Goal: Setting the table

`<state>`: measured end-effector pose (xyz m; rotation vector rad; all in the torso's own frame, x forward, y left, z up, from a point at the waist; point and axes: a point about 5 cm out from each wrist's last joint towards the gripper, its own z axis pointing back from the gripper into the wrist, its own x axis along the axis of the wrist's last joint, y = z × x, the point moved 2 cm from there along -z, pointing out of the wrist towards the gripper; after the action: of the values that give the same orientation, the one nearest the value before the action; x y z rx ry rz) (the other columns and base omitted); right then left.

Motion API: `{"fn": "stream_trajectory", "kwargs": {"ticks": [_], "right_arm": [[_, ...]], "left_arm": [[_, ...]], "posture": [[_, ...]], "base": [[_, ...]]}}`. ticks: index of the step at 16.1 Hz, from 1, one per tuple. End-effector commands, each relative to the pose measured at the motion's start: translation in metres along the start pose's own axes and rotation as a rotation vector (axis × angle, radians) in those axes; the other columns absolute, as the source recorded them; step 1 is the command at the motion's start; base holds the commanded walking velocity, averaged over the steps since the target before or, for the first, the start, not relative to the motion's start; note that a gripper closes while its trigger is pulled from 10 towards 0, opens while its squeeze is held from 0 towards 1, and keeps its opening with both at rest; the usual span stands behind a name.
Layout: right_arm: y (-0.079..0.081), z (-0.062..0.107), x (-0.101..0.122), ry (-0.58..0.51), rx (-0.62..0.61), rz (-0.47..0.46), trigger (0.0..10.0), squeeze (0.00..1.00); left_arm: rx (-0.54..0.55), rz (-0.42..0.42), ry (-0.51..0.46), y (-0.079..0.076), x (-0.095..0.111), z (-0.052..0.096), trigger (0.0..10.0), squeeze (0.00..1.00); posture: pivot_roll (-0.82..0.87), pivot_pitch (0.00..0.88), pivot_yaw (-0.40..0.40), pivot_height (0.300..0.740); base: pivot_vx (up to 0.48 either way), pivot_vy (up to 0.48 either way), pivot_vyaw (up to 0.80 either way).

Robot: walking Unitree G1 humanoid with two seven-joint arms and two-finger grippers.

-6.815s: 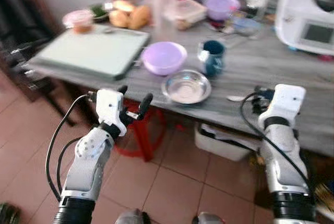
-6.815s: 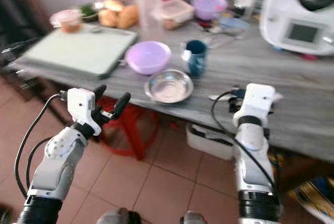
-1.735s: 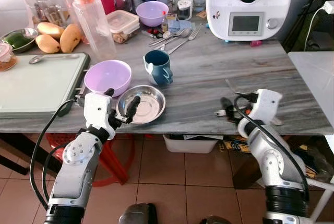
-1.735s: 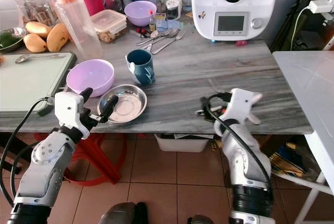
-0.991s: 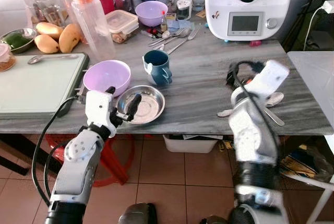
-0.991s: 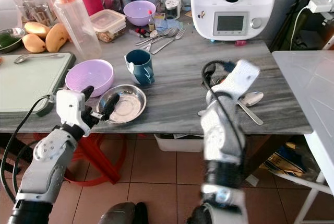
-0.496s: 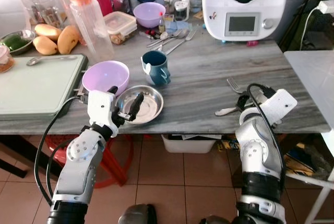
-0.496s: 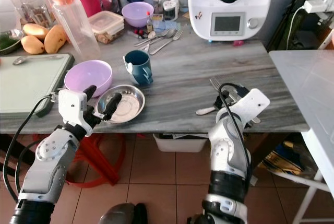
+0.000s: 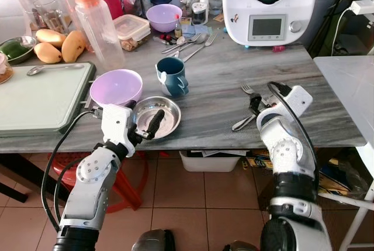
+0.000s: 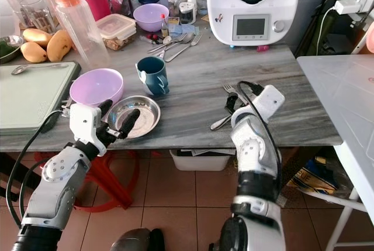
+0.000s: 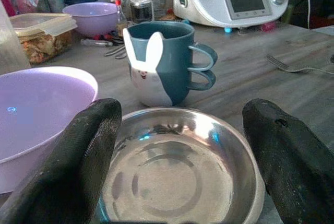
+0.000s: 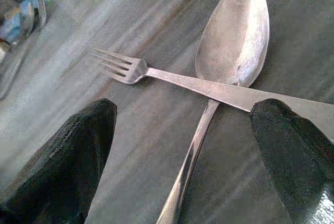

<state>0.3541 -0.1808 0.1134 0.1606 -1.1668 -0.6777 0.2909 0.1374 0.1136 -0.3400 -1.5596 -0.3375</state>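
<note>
Grey wood-grain table point(image 9: 222, 81) stood on a tiled floor point(image 9: 193, 198), its far edge crowded with kitchen goods. At the near edge the left gripper point(image 9: 142, 120) hovered with its fingers point(image 11: 88, 145) spread wide on either side of the steel bowl point(image 9: 156, 116), which looked empty. Just behind that bowl sat a purple bowl point(image 9: 116, 86), also apparently empty, and a dark blue mug point(image 9: 172, 76) with a rabbit motif; its contents could not be seen. To the right, the right gripper point(image 12: 188, 145) was lowered over a fork point(image 12: 172, 75) lying across a spoon point(image 12: 229, 36) on the tabletop, fingers point(image 12: 68, 161) apart and pinching neither. Farther back were a lidded container point(image 9: 132, 28) of food, a small purple bowl point(image 9: 163, 16), a clear bottle point(image 9: 98, 26) with an orange cap, loose cutlery point(image 9: 187, 43), mangoes point(image 9: 58, 45) and a white kitchen appliance point(image 9: 269, 2). A pale green board point(image 9: 41, 96) lay at the left.
</note>
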Motion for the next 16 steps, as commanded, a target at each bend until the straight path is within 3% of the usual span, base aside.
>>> {"fn": "stream_trajectory", "kwargs": {"ticks": [1,8,12,14,16], "right_arm": [[-0.003,-0.003,-0.007,0.033,-0.026,0.015,10.0,0.0],[-0.007,-0.009,0.008,-0.04,-0.02,0.127,10.0,0.0],[0.006,-0.012,0.015,-0.069,0.072,0.174,10.0,0.0],[0.014,-0.008,0.017,-0.091,0.095,0.184,10.0,0.0],[0.017,-0.009,0.011,-0.058,0.094,0.114,10.0,0.0]], "left_arm": [[-0.002,-0.008,0.009,0.001,0.0,0.0,10.0,0.0],[-0.001,-0.014,0.017,0.002,0.0,0.001,10.0,0.0],[0.005,-0.015,0.016,0.003,0.0,0.001,10.0,0.0],[0.007,-0.016,0.019,0.004,0.0,0.002,10.0,0.0],[0.005,-0.014,0.016,0.002,0.0,0.001,10.0,0.0]], "posture": [[0.01,0.004,0.09,0.74],[0.01,0.006,0.092,0.74],[0.02,0.009,0.09,0.74],[0.02,0.008,0.087,0.74],[0.02,0.006,0.088,0.74]], "base": [[0.0,0.0,0.0],[0.0,0.0,0.0],[0.0,0.0,0.0],[0.0,0.0,0.0],[0.0,0.0,0.0]]}}
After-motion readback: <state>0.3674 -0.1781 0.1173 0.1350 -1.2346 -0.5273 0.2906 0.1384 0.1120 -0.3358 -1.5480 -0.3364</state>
